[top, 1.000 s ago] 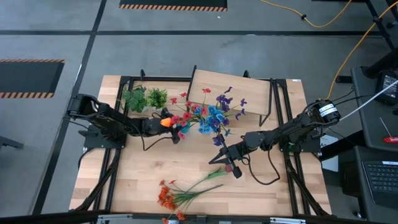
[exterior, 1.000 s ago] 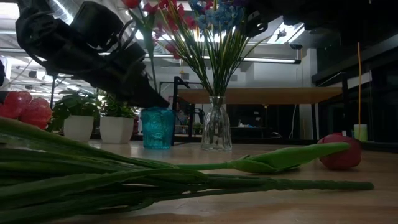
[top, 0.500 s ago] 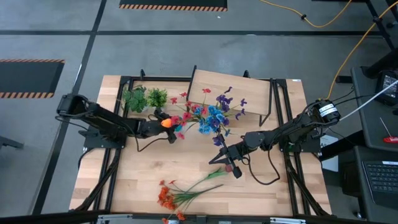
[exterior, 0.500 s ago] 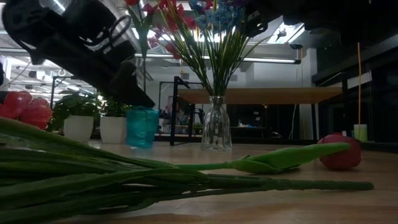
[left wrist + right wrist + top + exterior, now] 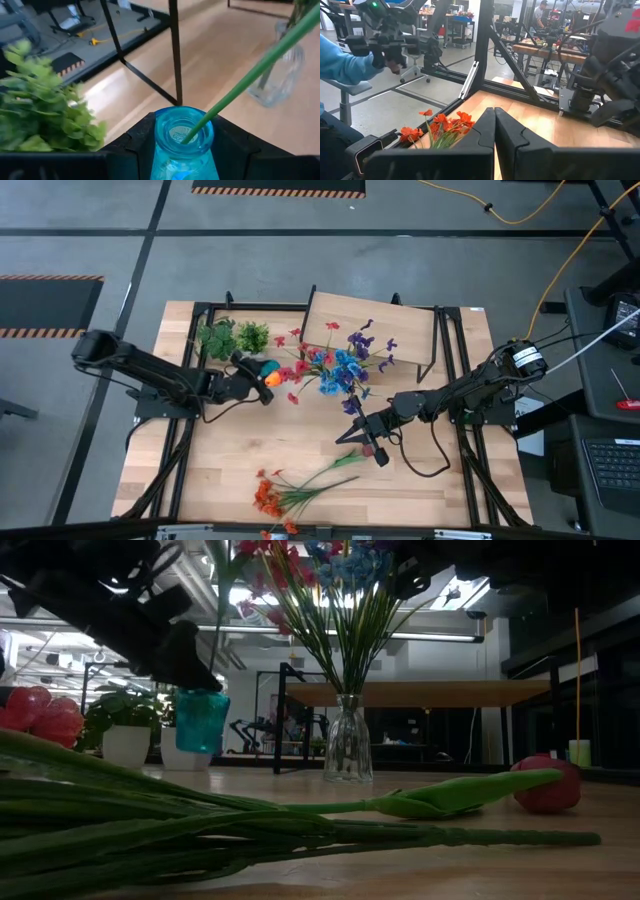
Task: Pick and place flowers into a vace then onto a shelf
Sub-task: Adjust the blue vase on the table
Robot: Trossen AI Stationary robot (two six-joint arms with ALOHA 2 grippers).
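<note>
Blue glass shows between the left hand (image 5: 182, 150)'s two dark fingers (image 5: 127, 150): a small blue vase (image 5: 182, 145) is gripped around its body, with the fingers closed on either side of it, and a single green stem (image 5: 250, 80) rises out of its mouth. From above, this stem ends in an orange tulip (image 5: 267, 377), held just beside the two leafy green plants (image 5: 233, 338) near the back left of the light-wood surface (image 5: 220, 470). In the low view the blue vase hangs clear of the surface, in front of the white pots of those plants. A clear glass vase (image 5: 348, 745) stands near the middle of the surface, holding a spread of red, blue and purple flowers (image 5: 335, 360). Just behind it is the shelf (image 5: 370, 320), a small light-wood board on thin black legs, with some blooms reaching over its front edge. The right hand (image 5: 494, 145) is held well above the surface to the right of the clear vase, its fingers pressed together and holding nothing. A spray of orange flowers (image 5: 275, 495) with long green stems lies flat near the front edge of the surface. In the right wrist view a person's blue sleeve (image 5: 340, 62) shows beyond the surface.
</note>
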